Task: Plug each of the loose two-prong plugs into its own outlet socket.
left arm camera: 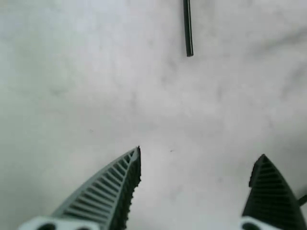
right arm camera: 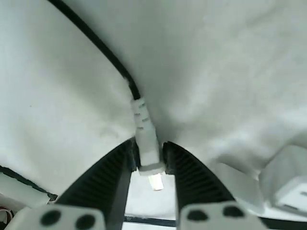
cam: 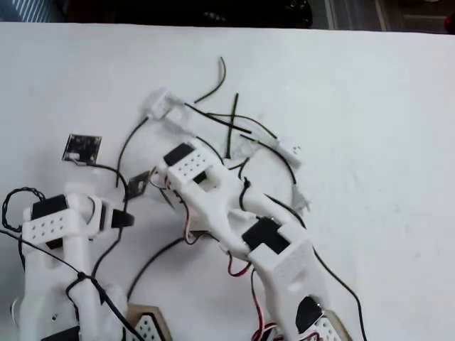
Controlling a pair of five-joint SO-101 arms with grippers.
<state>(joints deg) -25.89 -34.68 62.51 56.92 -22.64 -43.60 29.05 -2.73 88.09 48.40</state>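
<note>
My right gripper (right arm camera: 148,143) is shut on a white two-prong plug (right arm camera: 143,120), and its metal prongs poke out between the black fingers. The plug's black cord (right arm camera: 96,43) runs away over the white table. A white outlet socket (right arm camera: 288,184) lies close beside that gripper. From above, the right arm (cam: 192,167) stretches to the table's middle, near a white socket (cam: 160,105). Another white socket (cam: 288,149) and a loose plug (cam: 302,202) lie to its right. My left gripper (left arm camera: 201,155) hangs open over bare table, with nothing between its fingers.
Black cords (cam: 227,124) cross the middle of the white table (cam: 370,92) in a tangle. A cut cord end (left arm camera: 188,28) lies ahead of the left gripper. A small dark circuit board (cam: 82,149) sits by the left arm (cam: 60,220). The right side of the table is open.
</note>
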